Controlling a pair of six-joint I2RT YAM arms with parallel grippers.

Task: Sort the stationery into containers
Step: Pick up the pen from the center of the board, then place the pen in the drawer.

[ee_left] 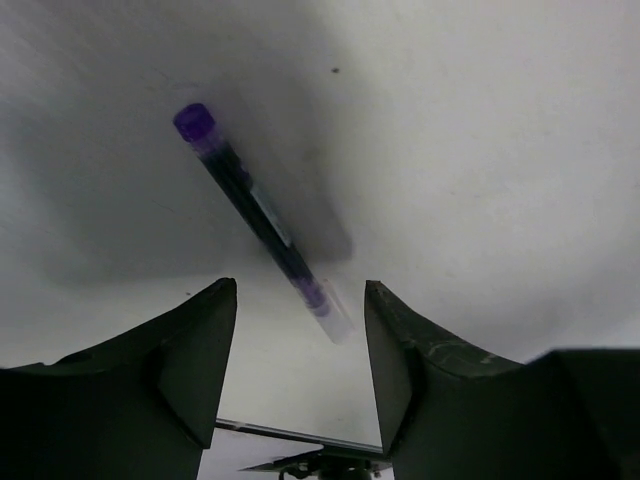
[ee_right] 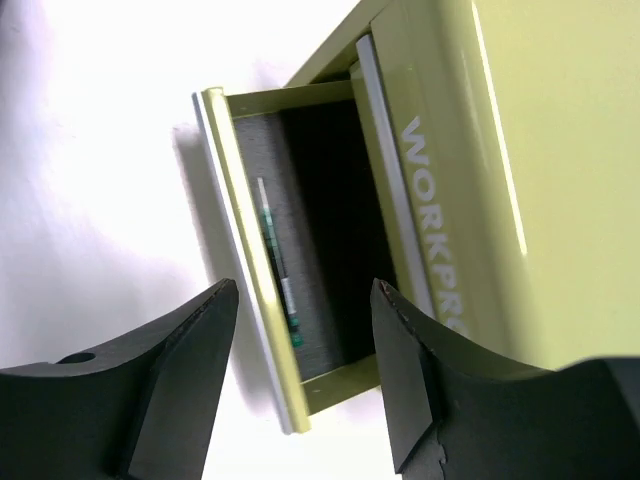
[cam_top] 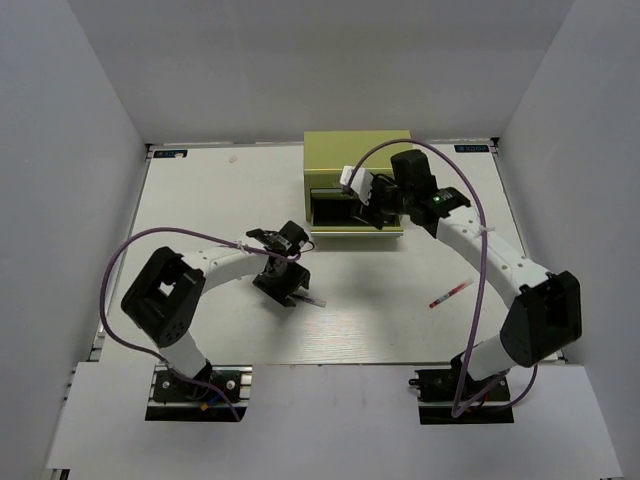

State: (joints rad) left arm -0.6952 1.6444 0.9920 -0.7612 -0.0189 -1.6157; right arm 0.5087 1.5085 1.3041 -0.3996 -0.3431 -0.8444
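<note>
Fingers (ee_left: 190, 350) of the left gripper (ee_left: 298, 300): spread apart, grasping nothing, held low over the white table (cam_top: 200, 200) a little left of its centre. Item beneath: one thin black pen (ee_left: 260, 215) with a purple end cap, lying flat and slanted on the table, its clear end between the two fingertips without visible contact on either side; whether the tips touch the table cannot be told. Fingers (ee_right: 180, 370) of the right gripper (ee_right: 300, 290): likewise parted, empty, hovering over the open drawer (ee_right: 225, 250) of the olive chest (cam_top: 357, 150). Chest: boxy, yellow-green metal, standing at the far edge of the table, right of centre; raised white lettering reading "WORKPR" on its front, the rest hidden behind the right finger. Drawer: pulled out toward the near edge, grey-lined, dark at the back. Contents of drawer: one dark-green pen (ee_right: 275, 265), lying lengthwise along the drawer's front wall. One red pen (cam_top: 450, 293): lying flat and slanted on the table toward the right edge, in the near half, well apart from the chest and from both grippers. Purple cable (cam_top: 110, 270) loops along the left arm; a second purple cable (cam_top: 480, 290) arcs over the right arm.
</note>
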